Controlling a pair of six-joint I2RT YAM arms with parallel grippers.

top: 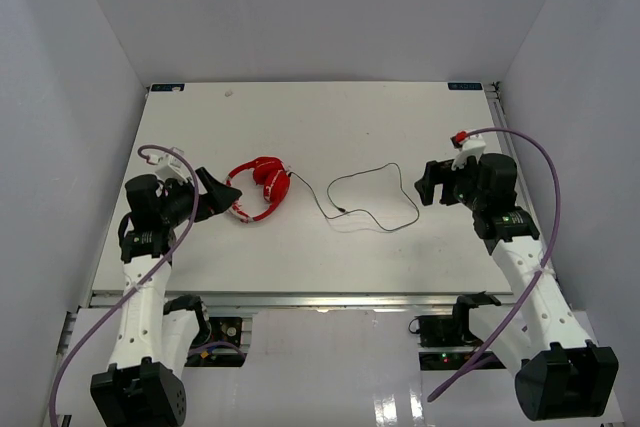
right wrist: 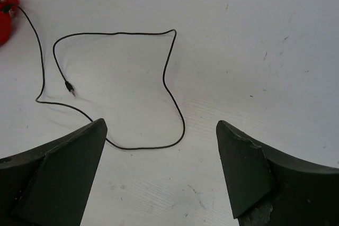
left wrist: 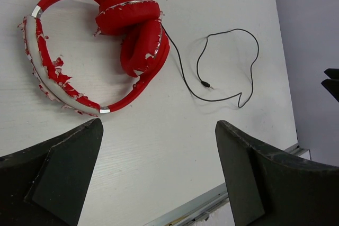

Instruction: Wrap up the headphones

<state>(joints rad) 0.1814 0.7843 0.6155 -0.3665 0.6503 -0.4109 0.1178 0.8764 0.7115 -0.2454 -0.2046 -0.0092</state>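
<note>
The red headphones (top: 260,188) lie flat on the white table (top: 300,127), left of centre, earcups folded inward; they also show in the left wrist view (left wrist: 106,35) with peeling red padding and white trim. Their thin black cord (top: 375,197) trails right in loose loops, its plug (right wrist: 69,86) lying free. My left gripper (top: 222,192) is open and empty, just left of the headband. My right gripper (top: 428,183) is open and empty, just right of the cord's loop (right wrist: 169,78). A sliver of an earcup (right wrist: 4,22) shows in the right wrist view.
White walls enclose the table on three sides. A metal rail (top: 300,299) runs along the table's near edge. Purple arm cables (top: 545,197) arc beside each arm.
</note>
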